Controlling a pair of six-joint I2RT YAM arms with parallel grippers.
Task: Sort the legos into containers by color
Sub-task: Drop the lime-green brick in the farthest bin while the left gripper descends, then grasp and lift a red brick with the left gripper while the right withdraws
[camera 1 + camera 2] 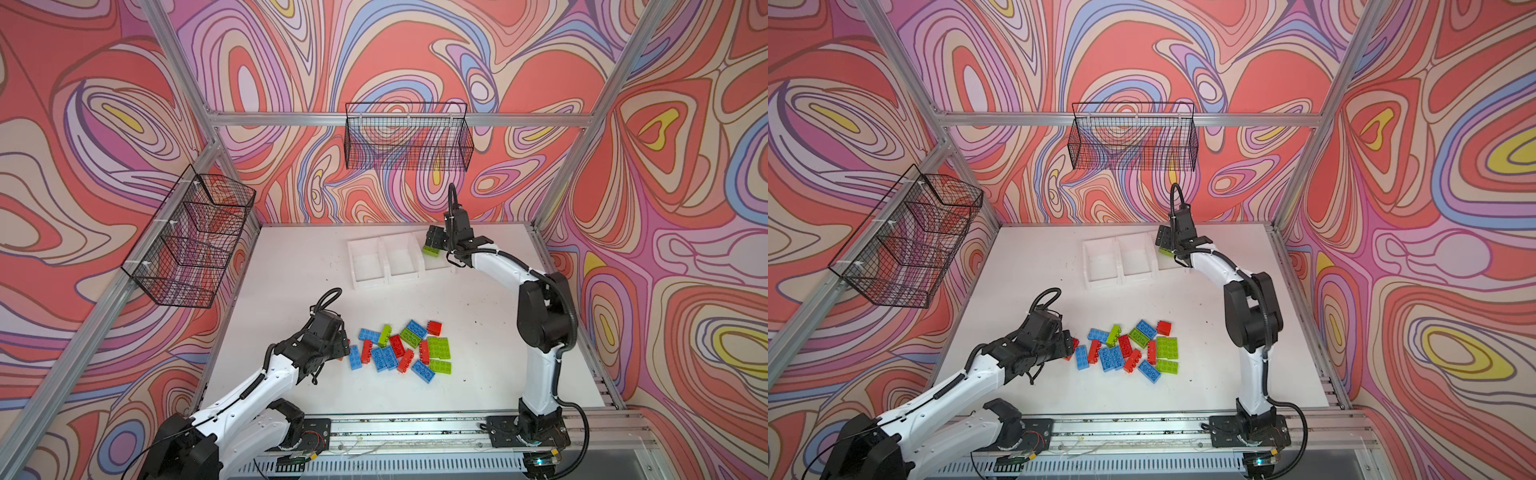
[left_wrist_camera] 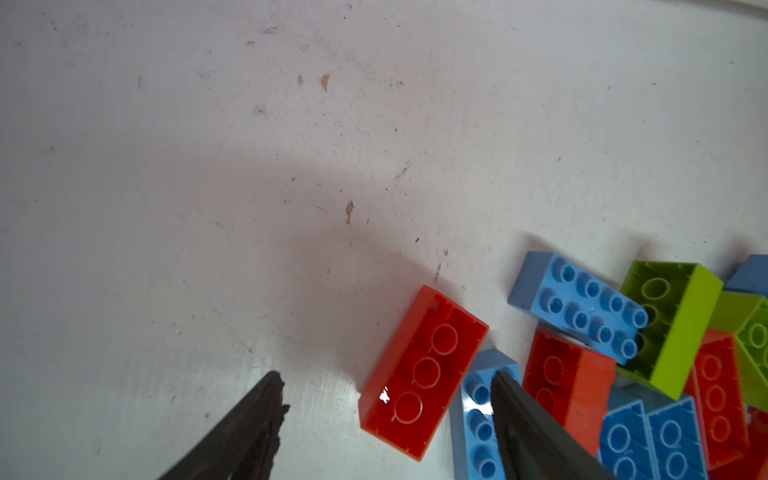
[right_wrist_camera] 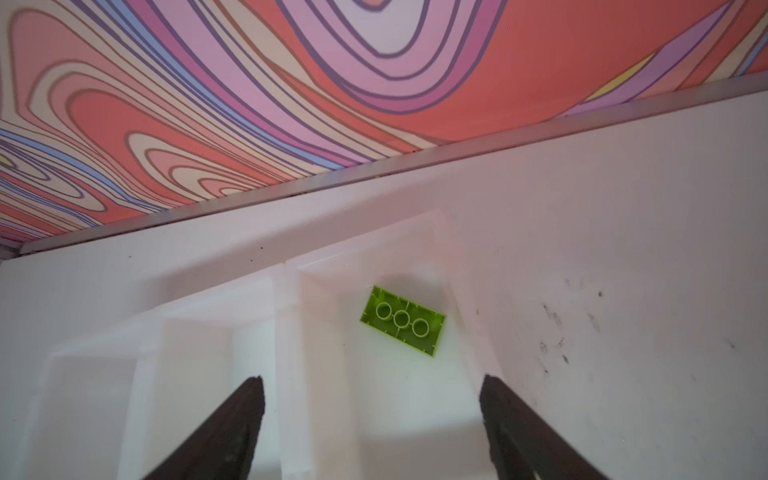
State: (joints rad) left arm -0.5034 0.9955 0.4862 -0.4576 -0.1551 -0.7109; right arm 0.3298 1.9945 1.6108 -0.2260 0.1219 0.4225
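Note:
A heap of red, blue and lime green legos point(image 1: 405, 351) point(image 1: 1129, 349) lies on the white table's front middle. My left gripper point(image 1: 344, 345) point(image 2: 386, 376) is low at the heap's left edge and open. An upturned red brick point(image 2: 419, 374) lies between its spread fingers, and one finger point(image 2: 511, 411) hangs over a blue brick point(image 2: 478, 415). The three white containers point(image 1: 384, 264) point(image 3: 286, 332) stand in a row at the back. My right gripper point(image 1: 434, 241) point(image 3: 370, 380) hovers open over the rightmost one. One lime green brick point(image 3: 402, 320) point(image 1: 431, 250) lies inside it, studs down.
A black wire mesh basket point(image 1: 409, 141) hangs on the back wall and a tiered one point(image 1: 191, 245) on the left wall. An aluminium rail point(image 1: 415, 432) with both arm bases runs along the table's front edge. The other two containers look empty.

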